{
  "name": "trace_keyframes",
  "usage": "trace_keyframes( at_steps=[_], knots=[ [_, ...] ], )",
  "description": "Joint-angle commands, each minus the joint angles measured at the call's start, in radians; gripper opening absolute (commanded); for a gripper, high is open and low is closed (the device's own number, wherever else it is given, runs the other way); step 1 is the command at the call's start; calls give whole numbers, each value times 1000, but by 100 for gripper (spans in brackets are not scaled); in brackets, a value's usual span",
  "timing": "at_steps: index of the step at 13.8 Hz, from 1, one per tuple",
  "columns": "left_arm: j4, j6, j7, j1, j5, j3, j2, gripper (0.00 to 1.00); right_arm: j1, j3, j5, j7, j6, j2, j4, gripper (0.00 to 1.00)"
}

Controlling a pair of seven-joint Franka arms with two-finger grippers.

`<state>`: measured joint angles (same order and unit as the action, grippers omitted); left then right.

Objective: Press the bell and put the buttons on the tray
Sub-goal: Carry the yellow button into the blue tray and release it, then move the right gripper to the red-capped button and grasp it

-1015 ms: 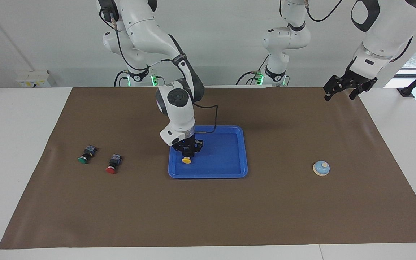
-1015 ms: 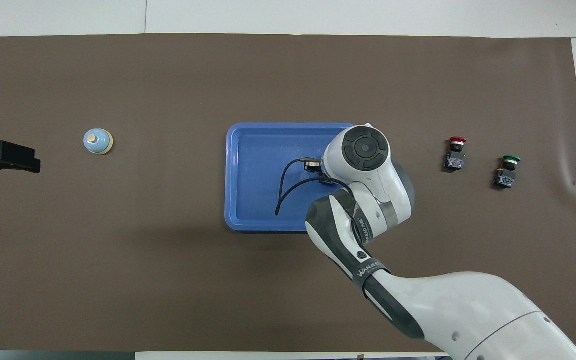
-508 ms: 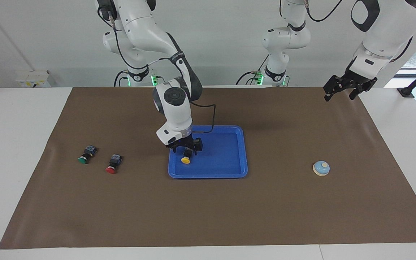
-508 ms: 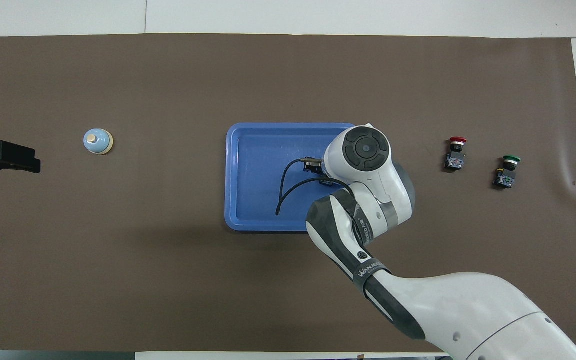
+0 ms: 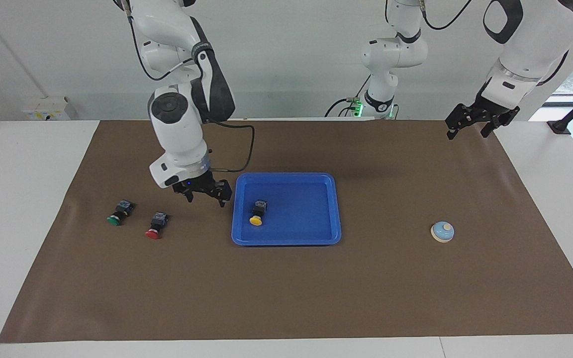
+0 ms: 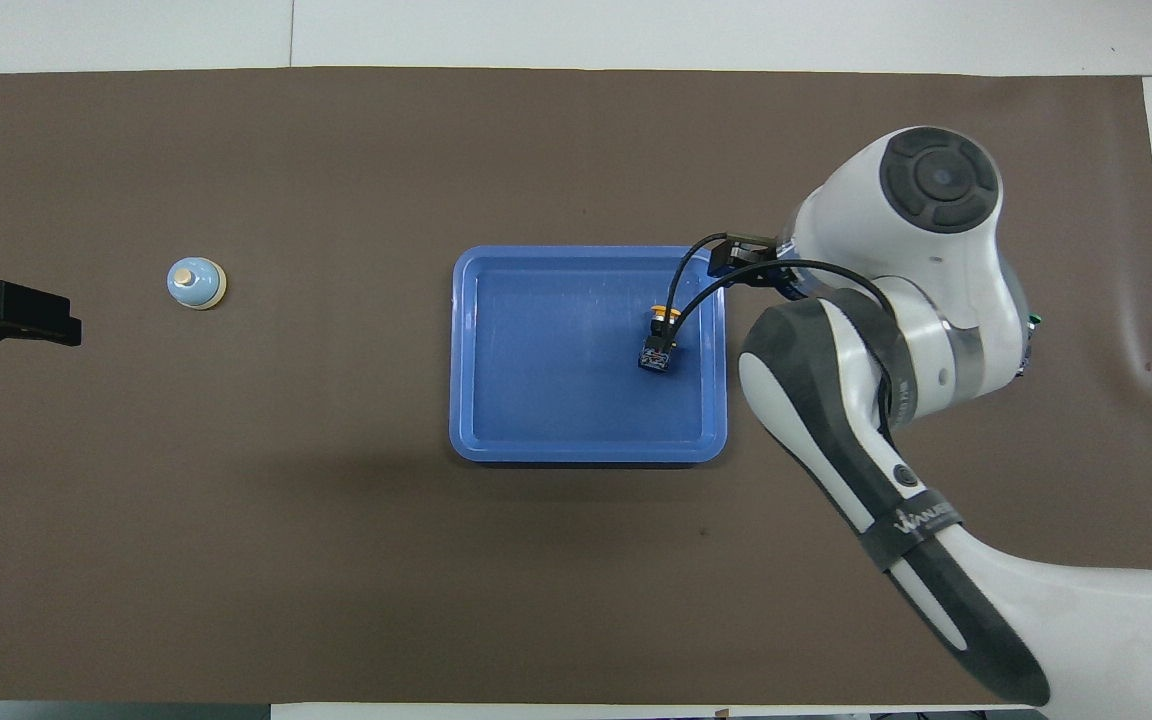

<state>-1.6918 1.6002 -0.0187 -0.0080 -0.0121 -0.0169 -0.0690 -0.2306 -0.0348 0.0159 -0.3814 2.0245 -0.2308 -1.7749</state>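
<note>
Buttons first, nearest the right arm's end of the table: the green button (image 5: 114, 218) and the red button (image 5: 154, 229) lie on their sides on the brown mat (image 5: 286, 298), just beside each other and apart from the tray. The yellow button (image 5: 257, 217) lies on its side inside the blue tray (image 5: 286, 241), toward the rim at the right arm's end. One of three buttons is judged placed.

The right gripper (image 5: 205, 194) hangs empty over bare mat between the tray's rim and the red button, jaws spread. The step in hand is judged to be the fetch of a second button. That calls for a short travel toward the red button, a descent with the jaws straddling its black body, and a lift high enough to clear the tray's raised rim.

Room is ample: open mat surrounds both loose buttons, and most of the tray floor is free. The main hazard is the gap between the red and green buttons, where a wide approach could nudge the green one.

The bell (image 5: 442, 231) stands alone toward the left arm's end, well apart from the tray. The left gripper (image 5: 470, 125) waits raised over the middle of the mat's edge at the left arm's end, jaws spread, nothing held.
</note>
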Motion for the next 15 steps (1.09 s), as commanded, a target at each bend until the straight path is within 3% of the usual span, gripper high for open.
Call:
trace_keyframes(
  at_steps=[1,3,7,15],
  knots=[
    [-5,-8,-6,0,-2,3,-12,100,103,13,-14,94,-1,10,-30,100],
    [-6,-8,-6,0,-2,2,-12,100,135,12,-28,136,23,25,-87,100],
    [-6,-8,-6,0,-2,2,-12,100,229,12,-53,209,278,50,-282,100],
    [-5,-8,-6,0,-2,2,-12,100,251,15,-53,193,453,-25,-351,100]
  ],
)
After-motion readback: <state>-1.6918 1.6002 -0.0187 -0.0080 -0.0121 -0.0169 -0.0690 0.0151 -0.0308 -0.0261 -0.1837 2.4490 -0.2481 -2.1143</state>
